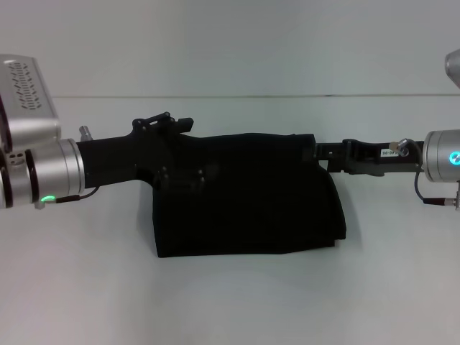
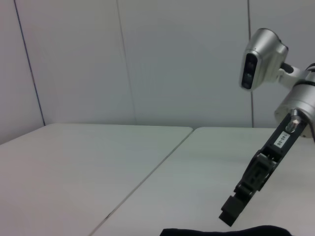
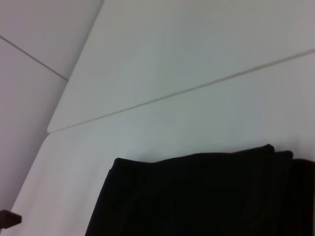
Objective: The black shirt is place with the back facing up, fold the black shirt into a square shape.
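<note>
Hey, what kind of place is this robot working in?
Probably a lab or test room, not a home: a bare white table holding only the shirt, plain panelled white walls, and the left gripper and right gripper at the shirt's corners.

The black shirt (image 1: 244, 194) is plain black, with no print showing on the face I see. The tabletop (image 1: 230, 302) under it is plain white with a thin grey seam line. My left tool (image 1: 169, 126) and my right tool (image 1: 323, 152) are black, on silver arms with small lights, green and blue.
</note>
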{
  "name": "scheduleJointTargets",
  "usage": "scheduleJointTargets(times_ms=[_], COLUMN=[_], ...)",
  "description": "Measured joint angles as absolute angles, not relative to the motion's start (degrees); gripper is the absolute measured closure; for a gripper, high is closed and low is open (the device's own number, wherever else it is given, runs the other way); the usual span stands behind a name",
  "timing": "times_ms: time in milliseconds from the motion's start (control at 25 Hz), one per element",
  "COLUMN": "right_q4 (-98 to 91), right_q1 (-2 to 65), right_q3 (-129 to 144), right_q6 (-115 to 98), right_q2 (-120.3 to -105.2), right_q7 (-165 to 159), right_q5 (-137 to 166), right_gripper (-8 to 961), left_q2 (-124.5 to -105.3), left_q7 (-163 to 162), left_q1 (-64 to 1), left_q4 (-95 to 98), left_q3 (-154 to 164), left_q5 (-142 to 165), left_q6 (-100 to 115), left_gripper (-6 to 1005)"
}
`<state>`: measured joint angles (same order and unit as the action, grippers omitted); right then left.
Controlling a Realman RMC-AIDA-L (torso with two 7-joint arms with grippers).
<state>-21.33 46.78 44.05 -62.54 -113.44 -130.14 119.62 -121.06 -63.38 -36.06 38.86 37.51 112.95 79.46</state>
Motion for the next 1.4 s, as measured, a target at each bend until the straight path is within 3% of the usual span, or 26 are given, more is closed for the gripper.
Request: scheduleJointTargets(times_ms=[360, 920, 1400], right_q4=[-21.27, -21.52, -21.63], right_q1=[46.69, 47.29, 47.04], right_q3=[48.06, 47.90, 47.52], right_q6=[-62.81, -61.85, -57.99], right_q2=[-113.51, -115.46, -116.08], right_q7=[-133.36, -133.06, -130.59], right_q5=[119.58, 119.32, 119.19], right_gripper=[244, 300, 588], left_q2=[-121.62, -121.65, -121.78], left_q7=[-63.00, -62.79, -62.75], left_q1=[-35.94, -36.48, -36.57], left_q4=[38.88, 38.43, 38.37], left_q3=[37.53, 37.54, 37.71], left_q5=[112.95, 112.93, 112.93], left_q6=[78.20, 76.70, 76.48], left_gripper=[63, 63, 63])
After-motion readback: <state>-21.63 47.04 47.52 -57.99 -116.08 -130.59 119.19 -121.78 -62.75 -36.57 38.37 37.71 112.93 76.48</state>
